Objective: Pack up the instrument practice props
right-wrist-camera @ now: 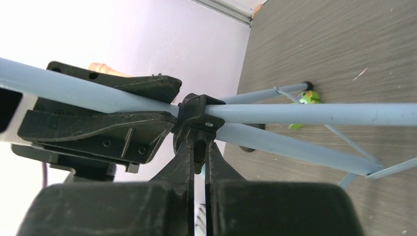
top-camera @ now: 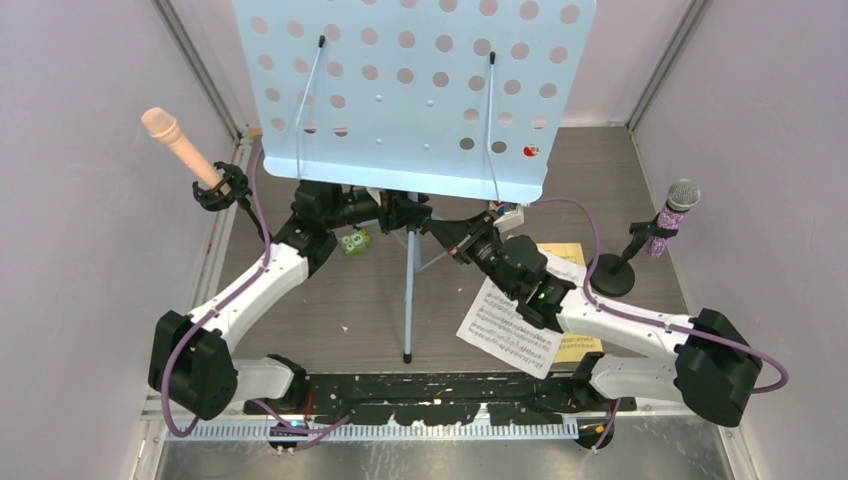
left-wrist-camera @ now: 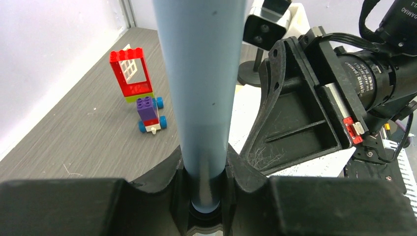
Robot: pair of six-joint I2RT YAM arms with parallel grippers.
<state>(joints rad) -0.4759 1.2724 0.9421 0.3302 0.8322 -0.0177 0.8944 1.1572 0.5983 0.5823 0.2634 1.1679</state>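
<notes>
Grey tabletop, music rack upright, pole vertical, left pincer and right pincer clenched on it

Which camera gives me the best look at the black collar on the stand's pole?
Right wrist: the collar sits mid-frame on the pole, with the right gripper shut on its lower tab. From the top it is just a small dark lump. The left wrist shows only the pole and a bit of the collar.
</notes>
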